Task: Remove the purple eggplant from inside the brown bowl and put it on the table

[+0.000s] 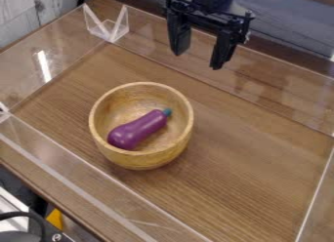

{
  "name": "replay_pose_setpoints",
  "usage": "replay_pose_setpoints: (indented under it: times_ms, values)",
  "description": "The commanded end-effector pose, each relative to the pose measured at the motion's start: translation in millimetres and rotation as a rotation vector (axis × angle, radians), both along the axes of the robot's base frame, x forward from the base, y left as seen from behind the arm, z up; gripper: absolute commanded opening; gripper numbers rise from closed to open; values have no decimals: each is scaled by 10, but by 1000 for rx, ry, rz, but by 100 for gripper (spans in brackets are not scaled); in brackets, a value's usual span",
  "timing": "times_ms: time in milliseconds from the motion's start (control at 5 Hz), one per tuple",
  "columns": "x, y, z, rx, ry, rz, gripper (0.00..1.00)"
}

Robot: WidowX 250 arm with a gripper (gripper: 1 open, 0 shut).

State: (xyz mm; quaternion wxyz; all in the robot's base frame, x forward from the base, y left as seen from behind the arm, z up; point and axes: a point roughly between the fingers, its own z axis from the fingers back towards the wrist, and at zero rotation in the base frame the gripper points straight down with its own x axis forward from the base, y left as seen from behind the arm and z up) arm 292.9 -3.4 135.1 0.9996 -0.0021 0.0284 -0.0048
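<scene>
The brown wood-grain table [248, 139] fills most of the view, its long straight grain lines running diagonally from the upper left toward the lower right. Low clear acrylic walls [78, 182] edge it on every visible side, catching pale reflections along their top edges, and at the far left corner a small clear acrylic piece [107, 23] stands folded in a V shape.

The black robot gripper [198, 47] hangs at the top of the frame, above the far part of the table and pointing downward. Its jaws stand wide apart with nothing between them, and they touch no object. It is well apart from the bowl, up and to the right of it in the picture.

A round light-brown wooden bowl [141, 154] with thick walls and visible grain sits upright on the table, left of centre and toward the near side. Its inside is darker than its rim.

The small glossy purple toy eggplant [139, 129] lies inside the bowl, resting on the bottom and stretched diagonally. Its bulbous end points to the lower left, and its dark teal-green stem cap [166, 113] points to the upper right, near the inner wall.
</scene>
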Motion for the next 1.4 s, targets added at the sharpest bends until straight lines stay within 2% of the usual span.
replay_pose_setpoints:
  times_ms: [0, 200, 400, 600, 800, 1000, 1200]
  values:
    - [59, 8, -163, -3, 16, -21, 100]
    - [-56, 145, -334, -4, 36, -31, 100]
    - [-219, 291, -268, 0, 28, -36, 100]
    - [-353, 454, -211, 14, 20, -24, 100]
    - [-463, 556, -297, 29, 14, -27, 100]
    - [-500, 571, -424, 35, 5, -30, 100]
    - [-600, 648, -539, 39, -6, 61, 100]
